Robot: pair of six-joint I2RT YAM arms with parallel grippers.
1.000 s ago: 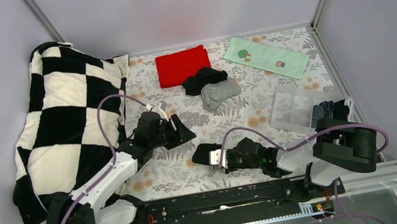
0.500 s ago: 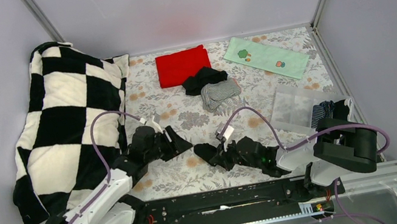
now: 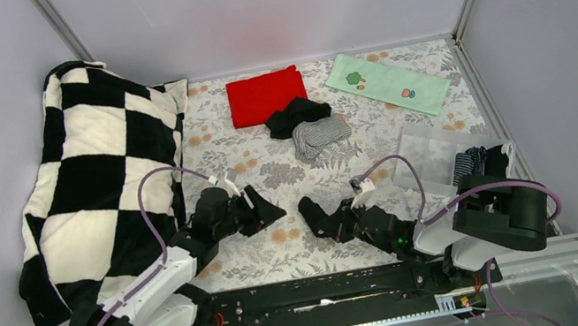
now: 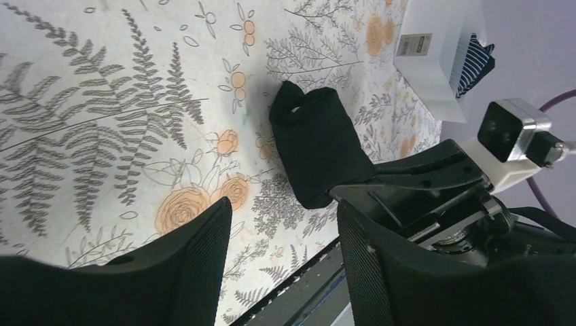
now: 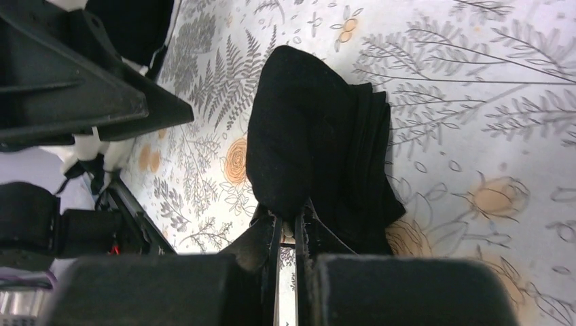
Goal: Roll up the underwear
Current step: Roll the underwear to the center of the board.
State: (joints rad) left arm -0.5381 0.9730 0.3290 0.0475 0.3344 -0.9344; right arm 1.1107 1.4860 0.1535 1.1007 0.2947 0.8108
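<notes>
Checkered pillow (image 3: pixel 91 180) noted propped at the left edge of the floral sheet (image 3: pixel 221 152); left gripper (image 4: pixel 285 224) seen low over the sheet, near and left of centre, its jaws standing well apart with nothing between them; a black brief is seen in the gap, beyond the fingertips, from the left wrist view. Red cloth (image 3: pixel 266 95) lies flat at the far side, not part of the task. Just right of the left gripper, one black brief (image 5: pixel 312 136) is seen as a compact folded or rolled bundle resting on the sheet; right gripper (image 5: pixel 289 227) is closed tight on the near end of that bundle, fingers pinched together on the cloth. At far centre a second black brief (image 3: pixel 295 115) and the grey pinstriped brief (image 3: pixel 321 135) lie touching in a loose crumpled heap, overlapping the near corner of the red cloth; neither is rolled. Green printed cloth (image 3: pixel 386 83) lies flat at far right; clear container (image 3: pixel 433 157) sits at right with a dark striped cloth (image 3: pixel 474 162) by it, shape not clear enough to judge. Progress judged partial: one brief bundled and in hand, not yet released; at least two in the heap left to roll.
</notes>
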